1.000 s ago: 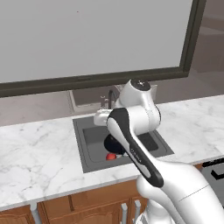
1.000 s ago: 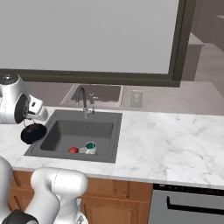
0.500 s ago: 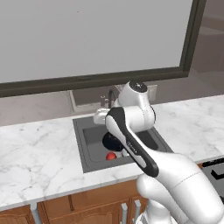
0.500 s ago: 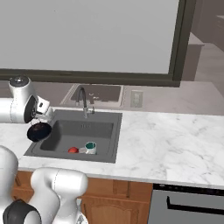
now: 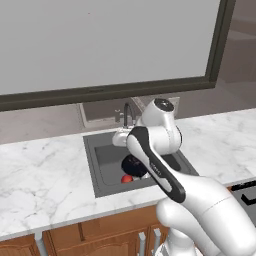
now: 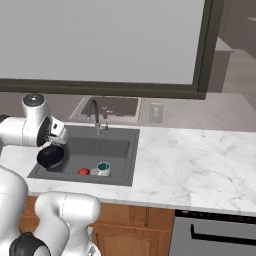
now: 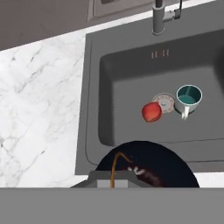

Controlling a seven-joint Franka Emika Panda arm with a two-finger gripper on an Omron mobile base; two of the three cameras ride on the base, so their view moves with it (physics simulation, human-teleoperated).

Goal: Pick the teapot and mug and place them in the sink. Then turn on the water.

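Pincer: gripper (image 6: 53,144) clenched tight on the thin curved handle of the teapot (image 6: 50,156), at the left of the right base view
Teapot: dark round body hanging just under the wrist, bottom centre of the hand view; it overlaps the near rim of the sink (image 7: 89,87), so it is not yet fully over the basin floor
Mug (image 7: 188,97): upright on the basin floor, right of centre in the hand view, teal inside, handle pointing to the lower edge of the frame
Drain (image 7: 165,102): just left of the mug, touching or nearly touching it
Red round object (image 7: 151,112): on the basin floor just left of the drain; what it is cannot be told
Tap (image 6: 95,116): at the back rim, top of the hand view; no stream visible
Step in hand: judged to be carrying the teapot into the sink; the mug appears already placed
Procedure: move the load towards the upper part of the hand view until its whole body clears the rim, aiming for bare floor left of the red object
Procedure: lower until the base is close to the floor, then release and lift straight up
Caution: a release over the rim may tip the pot onto the marble counter (image 7: 39,100); too far right it may strike the mug
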